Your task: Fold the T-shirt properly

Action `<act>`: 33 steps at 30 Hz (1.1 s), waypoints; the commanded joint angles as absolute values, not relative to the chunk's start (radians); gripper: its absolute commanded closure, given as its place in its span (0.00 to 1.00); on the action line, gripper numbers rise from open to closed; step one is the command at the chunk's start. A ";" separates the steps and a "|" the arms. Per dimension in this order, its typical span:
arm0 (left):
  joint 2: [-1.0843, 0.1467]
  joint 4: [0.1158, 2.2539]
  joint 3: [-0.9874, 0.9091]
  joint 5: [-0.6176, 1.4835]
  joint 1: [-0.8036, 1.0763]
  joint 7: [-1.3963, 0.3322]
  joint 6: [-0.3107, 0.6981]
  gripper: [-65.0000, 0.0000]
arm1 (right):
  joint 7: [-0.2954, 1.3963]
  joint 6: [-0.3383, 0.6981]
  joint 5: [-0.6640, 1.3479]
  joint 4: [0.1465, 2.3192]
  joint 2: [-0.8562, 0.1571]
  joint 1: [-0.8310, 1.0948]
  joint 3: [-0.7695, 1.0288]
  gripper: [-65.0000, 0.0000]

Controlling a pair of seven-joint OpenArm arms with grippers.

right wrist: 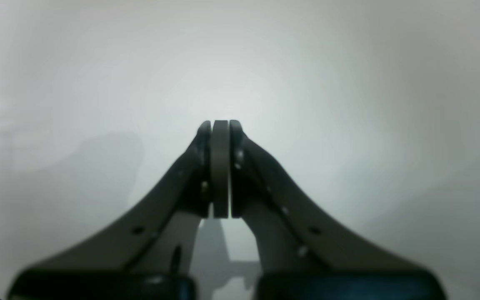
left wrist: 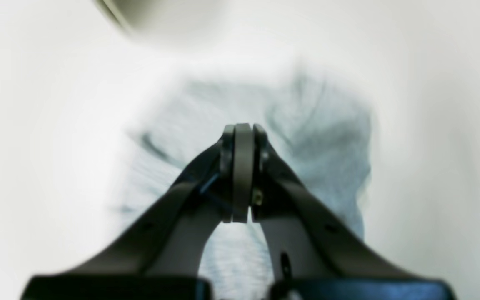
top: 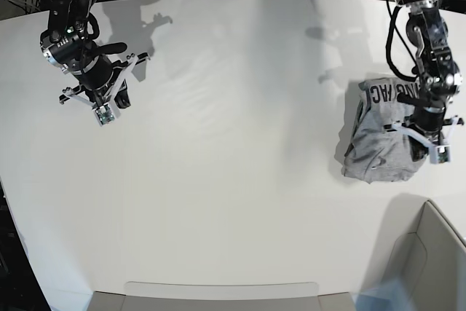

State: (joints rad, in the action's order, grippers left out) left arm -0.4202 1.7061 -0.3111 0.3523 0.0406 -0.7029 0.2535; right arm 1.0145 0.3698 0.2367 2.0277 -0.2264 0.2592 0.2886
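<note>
Grey T-shirt [left wrist: 265, 137] in left wrist view: blurred, bunched under left gripper [left wrist: 242, 175], jaws pressed together, holding nothing. Right wrist view: right gripper [right wrist: 220, 166] closed too, empty, over bare table [right wrist: 348, 83]. Base view: shirt a compact bundle w/ lettering up, by table's edge, far from right arm; fold looks about done, maybe tidying left.

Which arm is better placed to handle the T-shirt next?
Left, probably. The left gripper hangs directly over the folded T-shirt, jaws shut and holding nothing. The right gripper, also shut, is far across the table over bare surface.
</note>
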 commanded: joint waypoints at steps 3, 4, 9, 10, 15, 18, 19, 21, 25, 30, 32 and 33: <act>-0.323 1.913 -0.390 0.355 0.166 -0.691 0.260 1.00 | 0.981 0.377 0.282 2.069 -0.248 0.302 0.292 1.00; -0.295 1.968 -0.404 0.354 0.209 -0.691 0.260 1.00 | 0.960 0.377 0.288 2.071 -0.252 0.332 0.286 1.00; -0.214 2.049 -0.450 0.357 0.435 -0.690 0.260 1.00 | 0.819 0.377 0.292 2.072 -0.286 0.561 0.249 1.00; -0.209 2.049 -0.467 0.358 0.472 -0.690 0.260 1.00 | 0.799 0.377 0.292 2.072 -0.294 0.608 0.251 1.00; -0.193 2.049 -0.519 0.358 0.657 -0.690 0.260 1.00 | 0.734 0.374 0.294 2.072 -0.332 0.839 0.265 1.00; -0.196 2.049 -0.529 0.358 0.786 -0.690 0.257 1.00 | 0.717 0.374 0.294 2.072 -0.326 0.966 0.318 1.00; -0.197 2.049 -0.544 0.358 0.823 -0.690 0.257 1.00 | 0.720 0.374 0.294 2.072 -0.326 1.003 0.337 1.00; -0.196 2.048 -0.568 0.358 0.895 -0.693 0.257 1.00 | 0.722 0.372 0.294 2.071 -0.328 1.081 0.384 1.00; -0.219 2.022 -0.506 0.360 1.000 -0.797 0.257 1.00 | 0.733 0.372 0.288 2.063 -0.335 1.184 0.410 1.00; -0.285 1.919 -0.378 0.360 1.004 -0.865 0.257 1.00 | 0.777 0.372 0.286 1.972 -0.381 1.188 0.338 1.00; -0.288 1.842 -0.331 0.360 1.000 -0.865 0.257 1.00 | 0.777 0.371 0.286 1.874 -0.417 1.145 0.265 1.00; -0.288 1.793 -0.303 0.360 0.995 -0.863 0.257 1.00 | 0.776 0.371 0.286 1.810 -0.429 1.110 0.228 1.00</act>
